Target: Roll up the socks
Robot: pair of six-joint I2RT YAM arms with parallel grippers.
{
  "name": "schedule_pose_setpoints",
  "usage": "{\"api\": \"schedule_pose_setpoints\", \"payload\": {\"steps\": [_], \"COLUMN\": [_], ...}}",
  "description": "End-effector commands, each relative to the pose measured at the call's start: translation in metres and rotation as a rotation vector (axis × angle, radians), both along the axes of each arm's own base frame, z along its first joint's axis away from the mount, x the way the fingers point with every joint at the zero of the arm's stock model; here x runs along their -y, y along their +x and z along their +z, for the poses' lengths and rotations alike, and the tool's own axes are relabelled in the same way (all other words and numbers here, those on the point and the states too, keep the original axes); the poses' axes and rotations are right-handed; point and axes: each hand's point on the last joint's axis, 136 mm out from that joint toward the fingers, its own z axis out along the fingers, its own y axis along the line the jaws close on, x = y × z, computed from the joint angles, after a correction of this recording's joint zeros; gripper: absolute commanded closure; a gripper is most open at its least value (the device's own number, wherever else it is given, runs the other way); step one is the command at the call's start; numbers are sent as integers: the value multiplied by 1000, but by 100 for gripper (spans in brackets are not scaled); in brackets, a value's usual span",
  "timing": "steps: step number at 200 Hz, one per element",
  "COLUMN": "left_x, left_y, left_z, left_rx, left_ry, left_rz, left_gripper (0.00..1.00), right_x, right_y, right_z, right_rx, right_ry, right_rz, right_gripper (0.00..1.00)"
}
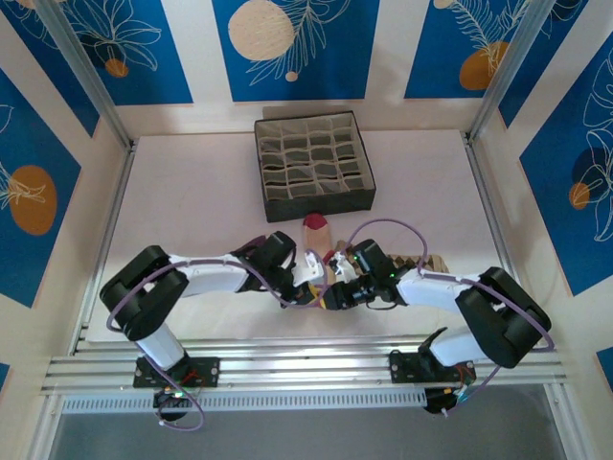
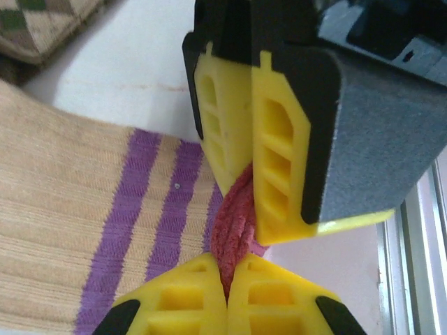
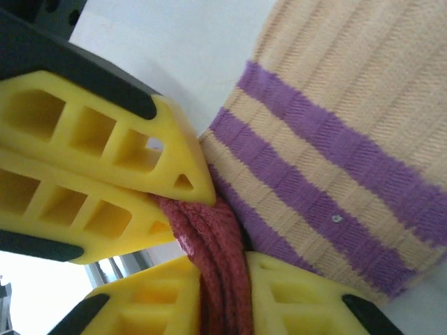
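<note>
My left gripper [image 2: 227, 279] and right gripper [image 3: 222, 283] both pinching maroon cuff [image 2: 234, 220] of beige sock [image 2: 63, 230], seemingly near the front edge of the desk [image 1: 192, 201].

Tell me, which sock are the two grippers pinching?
The beige sock with purple stripes: left gripper and right gripper both clamp its maroon edge. The diamond-patterned sock is not gripped.

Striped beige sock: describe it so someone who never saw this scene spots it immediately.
In front of the grey compartment box, the striped beige sock lies with its maroon toe towards the box. The left gripper and right gripper both pinch its dark red cuff edge. Purple cuff stripes distinguish it from the diamond-patterned sock beside it.
</note>
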Motion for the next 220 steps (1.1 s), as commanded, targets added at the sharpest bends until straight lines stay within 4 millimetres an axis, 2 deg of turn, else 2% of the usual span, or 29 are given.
{"api": "schedule_pose_setpoints", "payload": {"steps": [1, 36, 48, 63, 92, 144, 169, 220], "left_x": [-5, -8, -9, -12, -21, -23, -16, 1], "left_y": [-1, 7, 10, 12, 15, 11, 7, 2], "left_z": [-9, -17, -13, -4, 20, 41, 38, 19], "left_rx": [-89, -29, 27, 129, 363, 680, 790, 879], "left_ry": [61, 60, 37, -7, -102, -134, -100, -16], "left_rz": [35, 57, 54, 35, -6, -103, -158, -268], "left_gripper": [100, 100, 91, 86, 78, 76, 73, 60], "right_x": [7, 23, 31, 37, 36, 27, 23, 21], "right_y": [4, 12, 14, 12, 10, 5, 4, 3], "right_z": [-8, -21, -26, -31, -28, -29, -28, -26], "right_rx": [-29, -107, -150, -219, -312, -427, -464, -486], "right_ry": [-54, -197, -265, -322, -361, -390, -386, -399], "right_rz": [-49, -157, -198, -225, -209, -157, -136, -110], "right_gripper": [89, 97, 98, 99, 99, 99, 100, 100]}}
